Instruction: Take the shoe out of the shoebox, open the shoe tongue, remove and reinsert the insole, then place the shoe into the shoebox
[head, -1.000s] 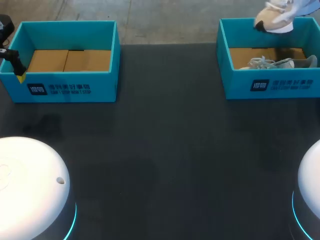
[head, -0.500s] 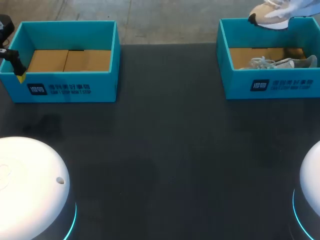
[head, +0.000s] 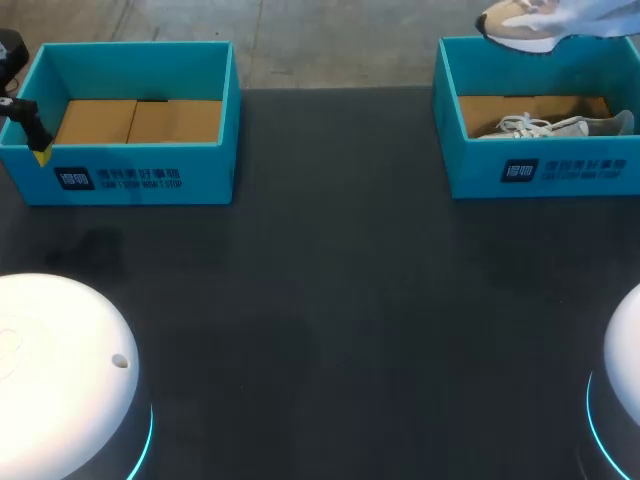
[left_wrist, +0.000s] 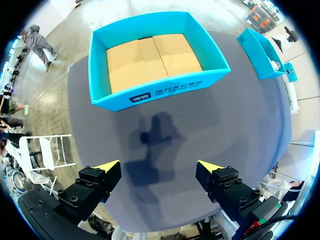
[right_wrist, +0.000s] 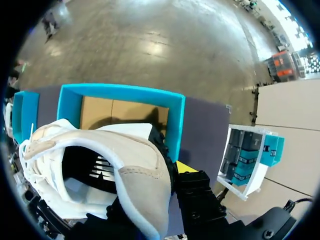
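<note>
**Shoe held above the right shoebox**

A beige and white shoe (head: 518, 22) is held in the air over the far rim of the right shoebox (head: 540, 172). It is clamped in the right pincer (right_wrist: 170, 172), of which only one yellow tip is seen, just beside the heel. A second shoe (head: 548, 126) is laid inside that box. The left shoebox (head: 130, 178), with a bare cardboard floor, is set well to the left of it. The left pincer (left_wrist: 159, 167) is held with its fingers apart above the table (head: 330, 300), farther left still.
</note>
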